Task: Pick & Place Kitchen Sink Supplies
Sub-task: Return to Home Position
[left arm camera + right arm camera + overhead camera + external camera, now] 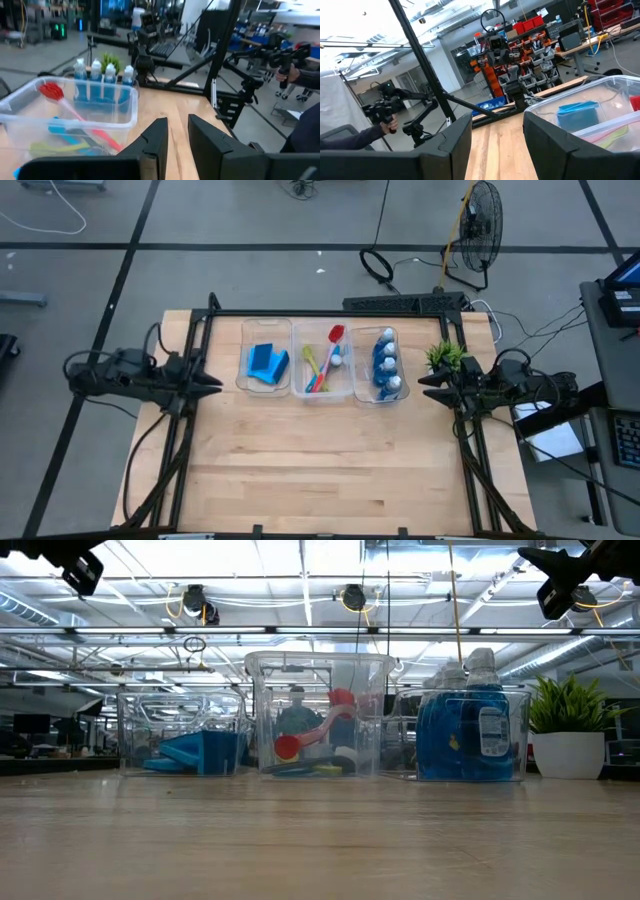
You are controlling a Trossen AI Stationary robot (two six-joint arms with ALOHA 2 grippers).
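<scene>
Three clear bins stand side by side at the table's far middle. The left bin holds blue sponges point(265, 363), some leaning on edge. In the middle bin lie the red, yellow-green and light blue dish brushes point(322, 365). The right bin holds blue-and-white bottles point(386, 365) standing upright. My left gripper point(212, 383) hovers at the table's left edge, pointing level toward the bins, open with a narrow gap point(177, 122) and nothing in it. My right gripper point(428, 385) hovers at the right edge, facing it, open point(497, 117) and empty.
A small green potted plant point(445, 356) stands on the table just beyond my right gripper, beside the bottle bin point(470, 735). The bare wooden tabletop point(320, 460) stretches from the bins to the near edge. A person's hand point(290, 72) shows in the room beyond the table.
</scene>
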